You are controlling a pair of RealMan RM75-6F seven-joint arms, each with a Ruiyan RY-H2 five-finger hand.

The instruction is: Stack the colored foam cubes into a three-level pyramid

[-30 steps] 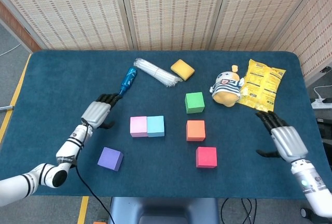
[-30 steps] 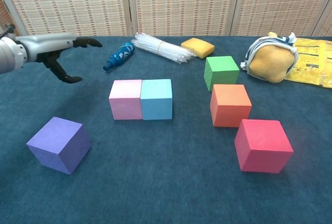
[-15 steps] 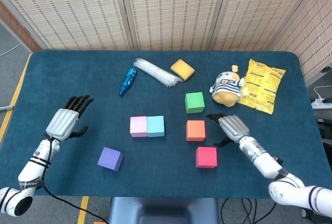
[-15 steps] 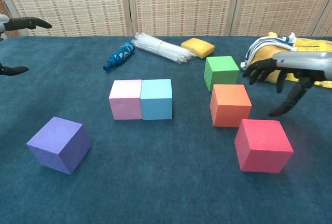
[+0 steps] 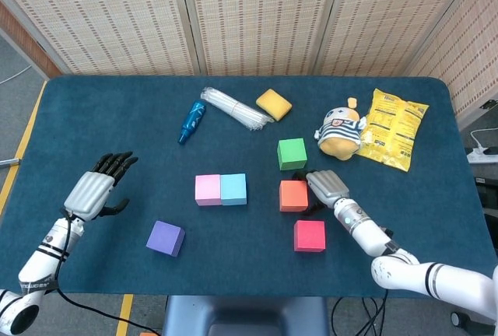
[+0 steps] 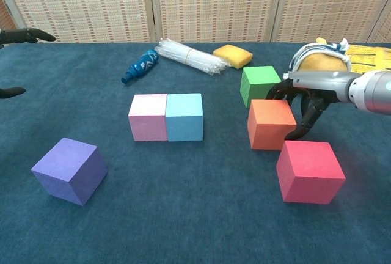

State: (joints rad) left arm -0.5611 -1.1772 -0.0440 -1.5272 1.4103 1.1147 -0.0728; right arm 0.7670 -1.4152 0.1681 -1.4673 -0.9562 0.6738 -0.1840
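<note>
Change since the earlier frame: the right robot hand (image 5: pixel 325 186) has been brought left, up against the right side of the orange cube (image 5: pixel 293 195); the left robot hand (image 5: pixel 95 189) has been drawn left, toward the left edge, and slightly nearer.

Head view. Surface (image 5: pixel 117 118): dark blue cloth.
- Pink cube (image 5: pixel 208 190) and light blue cube (image 5: pixel 233 189): touching, side by side, centre.
- Green cube (image 5: pixel 292 153): beyond the orange cube, apart from it.
- Red cube (image 5: pixel 310 236): nearer than the orange cube, apart.
- Purple cube (image 5: pixel 165 238): near left, alone, turned askew.
- Left robot hand: fingers spread, nothing held.
- Right robot hand: fingers curled beside the orange cube; a closed grip cannot be told.
- Far side: blue bottle (image 5: pixel 191 120), bundle of clear straws (image 5: pixel 233 108), yellow sponge (image 5: pixel 274 104), plush toy (image 5: pixel 339 133), yellow snack bag (image 5: pixel 394 127).

Chest view.
- Right robot hand (image 6: pixel 303 102): dark fingers draped at the orange cube's (image 6: pixel 270 123) right face, between the green cube (image 6: pixel 259 84) and red cube (image 6: pixel 308 171).
- Left robot hand (image 6: pixel 17 56): only fingertips seen at the left edge, apart.
- No cube is stacked.
</note>
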